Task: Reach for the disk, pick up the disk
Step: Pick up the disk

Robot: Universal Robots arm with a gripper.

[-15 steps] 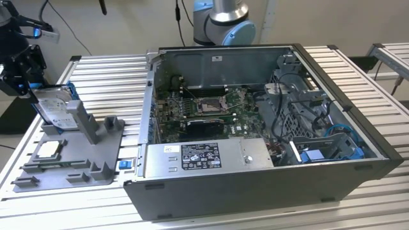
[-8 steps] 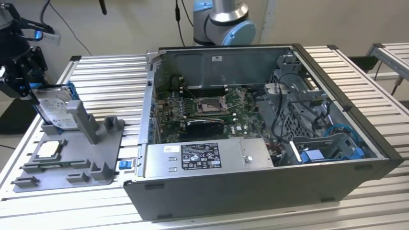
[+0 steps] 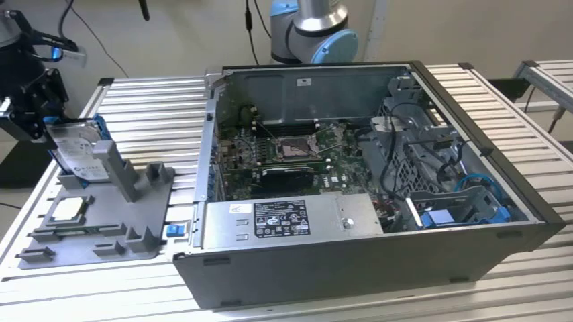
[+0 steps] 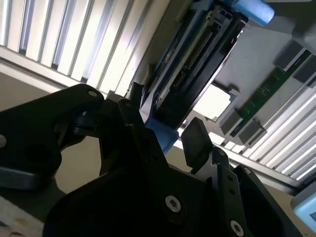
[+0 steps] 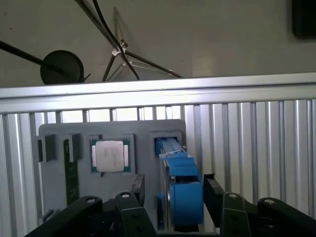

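end effector (image 5: 174, 185) released, jaws astride | disk (image 5: 178, 163) upright between them, seemingly untouched

In the exterior view, the disk (image 3: 79, 151) stands on edge in the fixture tray (image 3: 134, 225), at nine o'clock of the computer case (image 3: 358, 268); the processor chip (image 3: 70, 209) lies at the disk's six o'clock.

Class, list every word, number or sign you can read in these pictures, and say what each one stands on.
None can be read.
White label on the silver-grey, blue-framed disk: print too small.
Black-and-white label on the grey metal power supply box: too small.
Square silver chip: markings too faint.
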